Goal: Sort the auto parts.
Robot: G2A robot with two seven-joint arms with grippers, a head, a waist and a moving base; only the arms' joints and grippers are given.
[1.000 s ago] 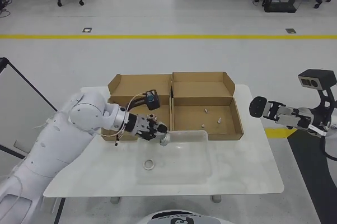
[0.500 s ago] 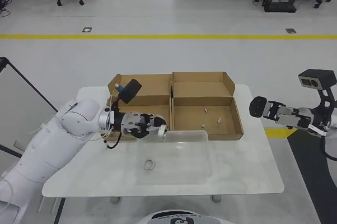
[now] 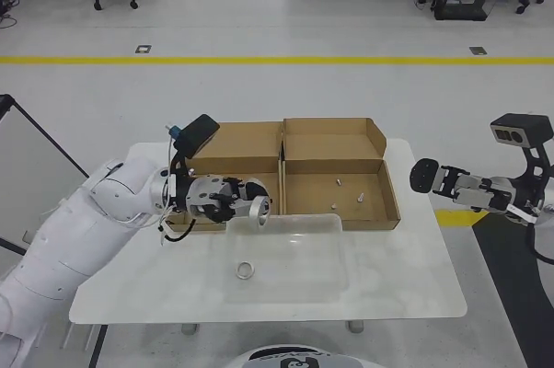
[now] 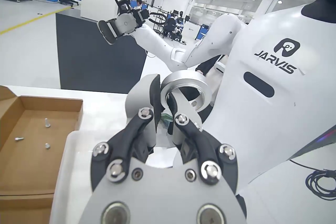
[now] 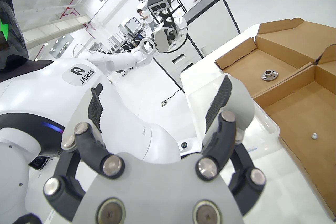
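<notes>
The left hand (image 4: 164,97) pinches a silver metal ring (image 4: 185,76) by its wall, one finger inside the hole and the other pressed against the outside. In the top view, hand and ring sit left of centre, over the near edge of the left cardboard box (image 3: 231,138) and just beside the upper left corner of a clear plastic tray (image 3: 341,267). The left arm comes in from the lower left of the frame, its wrist turned so the hand points toward the right.

A second ring (image 3: 245,270) lies in the tray's left part. The right cardboard box (image 3: 387,216), touching the left one, holds three small screws (image 3: 360,195). A flanged metal part (image 5: 268,75) lies in the left box.

The right hand (image 3: 424,175) has its fingers spread wide and holds nothing. It hangs off the right edge of the white counter (image 3: 415,294).
</notes>
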